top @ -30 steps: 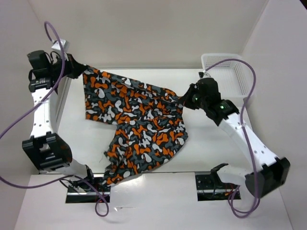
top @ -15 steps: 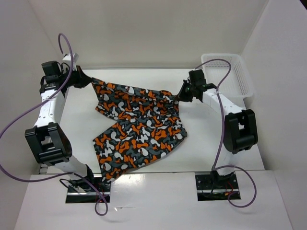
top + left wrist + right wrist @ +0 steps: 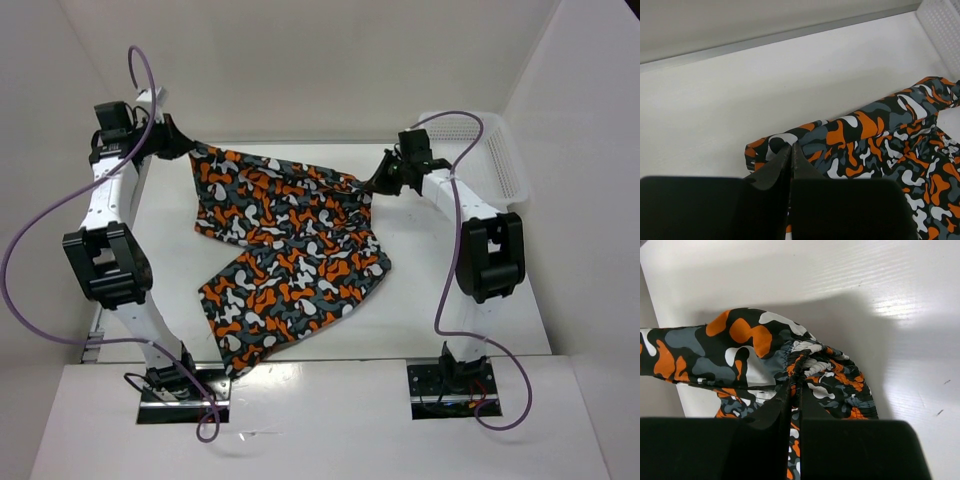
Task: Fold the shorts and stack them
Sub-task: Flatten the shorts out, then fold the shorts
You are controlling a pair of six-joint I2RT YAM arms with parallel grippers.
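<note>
**Item: shorts (image 3: 290, 250), one pair, orange, grey, black and white print.**

- **Near end:** one leg trails towards the front left of the table (image 3: 440, 300), and its hem lies close to the left arm's base. The other leg points left along the far side and ends at the far left, at the left pincer.
- **Middle:** the body of the cloth is spread open but rumpled, not yet folded.
- **Far end:** the top edge is drawn out between the two pincers. It runs left to right, with its left end a little farther back than its right.
- **Left pincer (image 3: 183, 146):** clamped tight on the far left corner of the cloth.
- **Right pincer (image 3: 377, 186):** closed on the gathered elastic at the far right corner.
- **Governing relation:** all the cloth lies nearward of both pincers, and its long axis runs from the held edge towards the front left. Neither arm is nearer, as each holds one end. Judged, a fold would carry this held edge nearward over the near leg.
- **Beyond:** a white basket (image 3: 495, 160) stands at the far right, apart from the cloth.
</note>
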